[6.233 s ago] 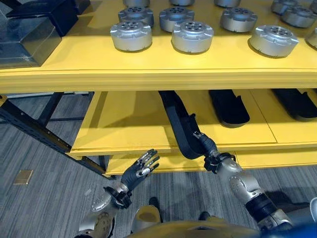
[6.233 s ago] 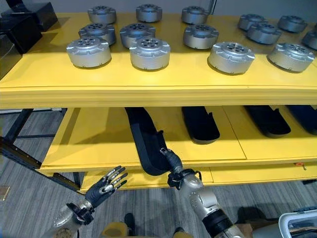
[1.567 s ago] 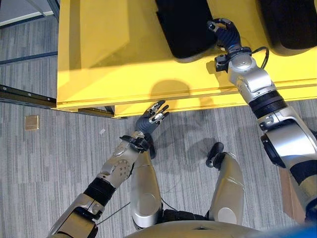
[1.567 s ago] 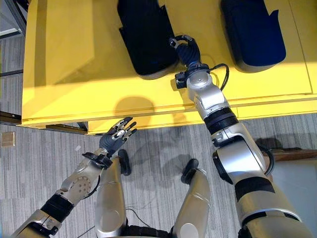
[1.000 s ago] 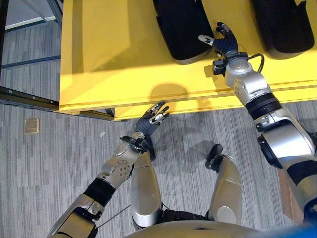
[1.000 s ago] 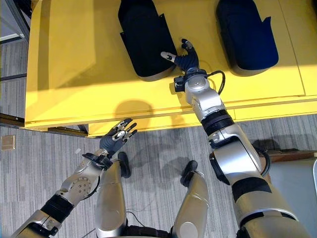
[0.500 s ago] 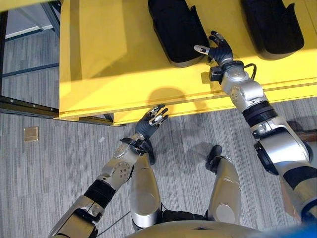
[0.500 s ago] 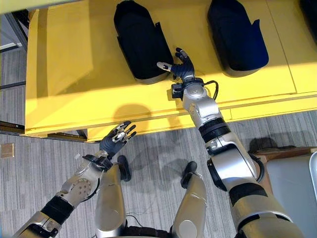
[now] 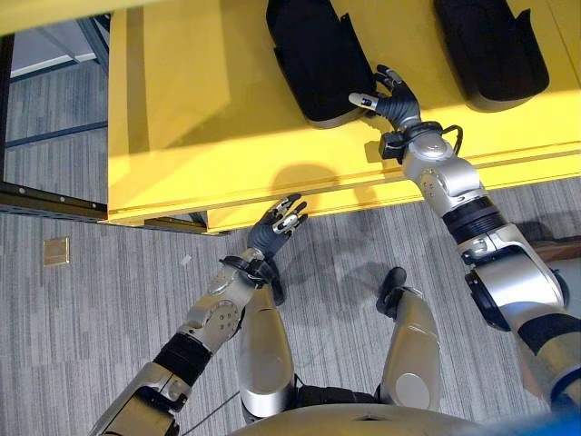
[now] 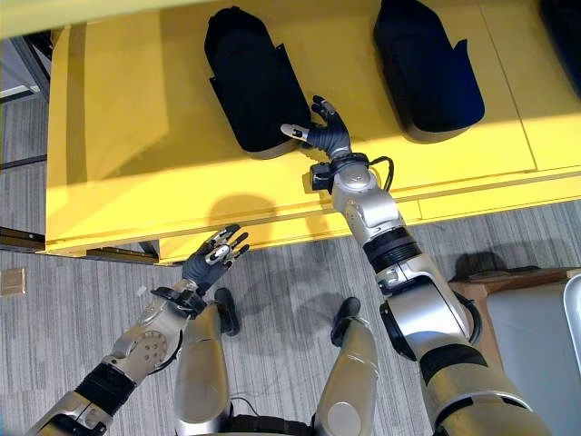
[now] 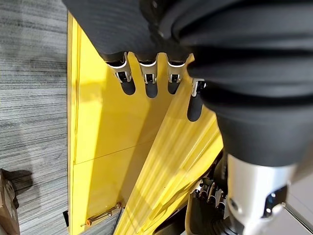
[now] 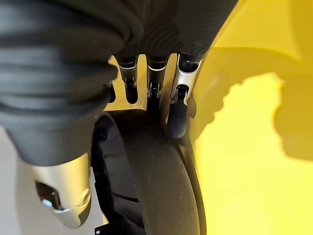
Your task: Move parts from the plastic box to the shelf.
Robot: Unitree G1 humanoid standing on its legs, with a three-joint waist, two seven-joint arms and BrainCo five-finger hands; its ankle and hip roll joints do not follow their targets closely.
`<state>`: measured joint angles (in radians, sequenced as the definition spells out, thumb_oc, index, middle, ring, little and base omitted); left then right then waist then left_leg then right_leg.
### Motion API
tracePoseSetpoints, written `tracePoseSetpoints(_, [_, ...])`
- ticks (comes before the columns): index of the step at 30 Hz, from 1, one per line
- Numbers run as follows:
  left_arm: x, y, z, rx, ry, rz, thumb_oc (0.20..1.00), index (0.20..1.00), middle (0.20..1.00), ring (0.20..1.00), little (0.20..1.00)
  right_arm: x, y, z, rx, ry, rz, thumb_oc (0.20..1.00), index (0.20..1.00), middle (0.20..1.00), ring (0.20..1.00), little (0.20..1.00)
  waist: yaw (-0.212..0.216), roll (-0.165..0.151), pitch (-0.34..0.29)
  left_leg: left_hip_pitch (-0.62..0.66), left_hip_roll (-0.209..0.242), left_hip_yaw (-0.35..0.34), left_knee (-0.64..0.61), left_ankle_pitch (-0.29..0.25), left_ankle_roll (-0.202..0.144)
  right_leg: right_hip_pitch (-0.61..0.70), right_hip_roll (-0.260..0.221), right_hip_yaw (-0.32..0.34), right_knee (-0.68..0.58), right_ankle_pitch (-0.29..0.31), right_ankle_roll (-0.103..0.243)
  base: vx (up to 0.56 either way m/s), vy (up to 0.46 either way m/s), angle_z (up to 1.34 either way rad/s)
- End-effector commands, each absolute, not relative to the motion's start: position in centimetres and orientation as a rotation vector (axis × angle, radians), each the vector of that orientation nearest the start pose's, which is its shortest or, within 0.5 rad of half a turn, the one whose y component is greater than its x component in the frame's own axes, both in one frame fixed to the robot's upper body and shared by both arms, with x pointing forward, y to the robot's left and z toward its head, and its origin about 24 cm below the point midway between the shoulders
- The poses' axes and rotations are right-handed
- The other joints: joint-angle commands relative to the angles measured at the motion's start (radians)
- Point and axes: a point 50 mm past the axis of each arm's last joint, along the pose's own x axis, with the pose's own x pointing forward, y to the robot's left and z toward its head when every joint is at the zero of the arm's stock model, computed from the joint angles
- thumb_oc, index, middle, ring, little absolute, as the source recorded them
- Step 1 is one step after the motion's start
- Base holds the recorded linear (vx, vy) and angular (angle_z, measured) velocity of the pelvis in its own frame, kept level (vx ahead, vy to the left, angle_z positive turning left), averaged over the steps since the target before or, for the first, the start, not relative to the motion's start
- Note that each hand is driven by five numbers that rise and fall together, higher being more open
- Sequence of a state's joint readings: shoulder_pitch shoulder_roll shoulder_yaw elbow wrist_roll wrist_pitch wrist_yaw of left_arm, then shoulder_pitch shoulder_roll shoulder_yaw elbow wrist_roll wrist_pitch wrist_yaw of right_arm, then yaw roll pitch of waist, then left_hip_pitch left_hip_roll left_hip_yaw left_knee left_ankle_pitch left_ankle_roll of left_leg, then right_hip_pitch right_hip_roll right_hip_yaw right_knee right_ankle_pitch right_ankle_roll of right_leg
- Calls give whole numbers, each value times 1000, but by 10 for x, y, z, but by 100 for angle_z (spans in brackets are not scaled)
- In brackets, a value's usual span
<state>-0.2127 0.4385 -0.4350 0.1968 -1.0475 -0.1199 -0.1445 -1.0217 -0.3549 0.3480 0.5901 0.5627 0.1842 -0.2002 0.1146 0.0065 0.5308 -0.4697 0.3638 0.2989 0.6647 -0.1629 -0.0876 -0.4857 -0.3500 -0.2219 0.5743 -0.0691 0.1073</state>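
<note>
A long black part (image 9: 318, 54) lies flat on the yellow shelf (image 9: 182, 136), its rounded end near the front edge. My right hand (image 9: 395, 100) is at that end with fingers straight and spread, the thumb against the part. In the right wrist view the fingers (image 12: 178, 105) rest straight against the black part (image 12: 156, 186). A second black part (image 9: 490, 50) lies to the right on the same shelf. My left hand (image 9: 272, 232) hangs open over the floor just below the shelf's front edge, holding nothing; its fingers (image 11: 146, 78) point at the yellow shelf (image 11: 112, 132).
Grey carpet lies in front of the shelf. A dark frame bar (image 9: 45, 195) runs along the left, with a small square plate (image 9: 56, 252) in the floor near it. A pale box corner (image 10: 554, 345) stands at the lower right.
My right hand, curled on the part's end 1.6 s ago, has opened and now rests straight-fingered against it. The view has shifted a lot. The left hand has moved down.
</note>
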Motion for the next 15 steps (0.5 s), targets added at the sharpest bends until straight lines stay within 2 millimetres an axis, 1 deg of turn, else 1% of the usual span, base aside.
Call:
tracePoseSetpoints(1, [274,118,69,-581,-46,-521,1000,1000,1000,1000,1000,392,-109,145,-116,92,183,1000,1000,1000,1000,1000,39,22,-11,11,-69,51,-43,-22,60,-19,26,-108,178,-155,-19,0,0,0])
tracePoseSetpoints(10, [273,119,67,-579,-47,-521,1000,1000,1000,1000,1000,387,-102,138,-142,135,276,1000,1000,1000,1000,1000,40,19,-11,13,-66,54,-43,-20,59,-15,22,-113,177,-156,-20,0,0,0])
tracePoseSetpoints(15, [271,122,65,-576,-45,-521,1000,1000,1000,1000,1000,383,-94,133,-164,171,373,1000,1000,1000,1000,1000,44,19,-11,15,-66,53,-40,-21,60,-12,18,-116,181,-159,-21,0,0,0])
